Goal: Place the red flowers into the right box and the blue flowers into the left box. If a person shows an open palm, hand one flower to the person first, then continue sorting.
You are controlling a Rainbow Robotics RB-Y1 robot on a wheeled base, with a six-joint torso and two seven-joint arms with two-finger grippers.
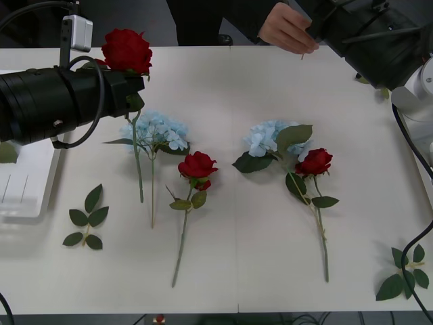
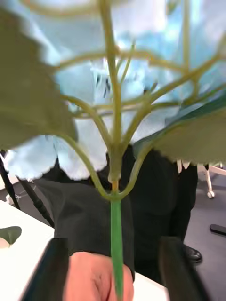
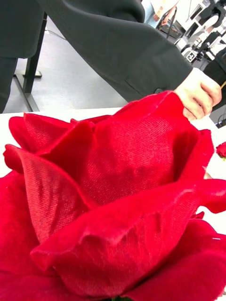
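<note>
My left gripper (image 1: 135, 87) holds a red flower (image 1: 126, 51) aloft over the table's left side, its stem hanging down; its bloom (image 3: 113, 197) sits close before the left wrist camera. At the far right edge, my right gripper (image 1: 314, 30) meets the person's hand (image 1: 287, 28). In the right wrist view a blue flower (image 2: 113, 94) rises from a stem between my spread black fingers (image 2: 52, 268), and the hand (image 2: 94, 277) is curled around that stem. Two red flowers (image 1: 197, 166) (image 1: 314, 161) and two blue flowers (image 1: 157, 130) (image 1: 270, 139) lie on the table. The left box (image 1: 24, 183) sits at the left edge. The right box is partly in view at the right edge.
Loose green leaf sprigs lie at the front left (image 1: 88, 217) and front right (image 1: 404, 274). A black cable (image 1: 413, 156) runs down the right edge. The person in dark clothing (image 3: 117, 42) stands behind the table's far edge.
</note>
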